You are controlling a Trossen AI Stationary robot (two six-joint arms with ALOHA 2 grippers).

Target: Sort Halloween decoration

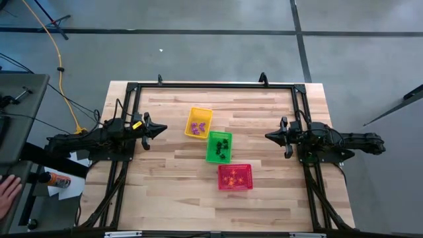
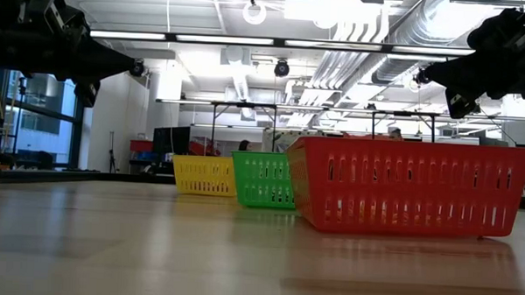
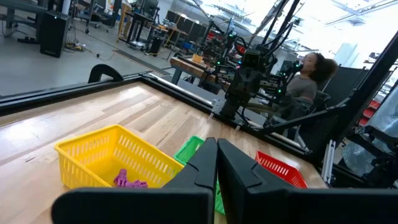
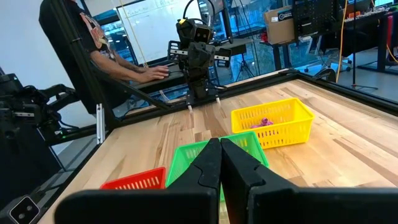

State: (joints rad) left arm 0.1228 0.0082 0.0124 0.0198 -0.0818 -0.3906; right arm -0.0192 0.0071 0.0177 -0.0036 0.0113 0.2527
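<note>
Both the left gripper (image 1: 162, 128) and right gripper (image 1: 269, 136) are closed, empty, parked at the sides. Purple trinkets (image 1: 196, 127) are held in the yellow basket (image 1: 199, 112), black trinkets (image 1: 222, 147) in the green basket (image 1: 213, 157), orange trinkets (image 1: 233, 177) in the red basket (image 1: 236, 188). A light basket could be knocked by any renewed reach, spilling sorted pieces

Three small plastic mesh baskets stand in a slanting row across the middle of the pale wooden tabletop (image 1: 172, 172): the yellow mesh basket (image 1: 199, 123), the green mesh basket (image 1: 219, 147) just beside it, and the red mesh basket (image 1: 235, 177) nearest the front edge. Bare wood lies open on both sides of the row, between it and each arm. A black metal frame (image 1: 211, 85) edges the tabletop's back and sides.
</note>
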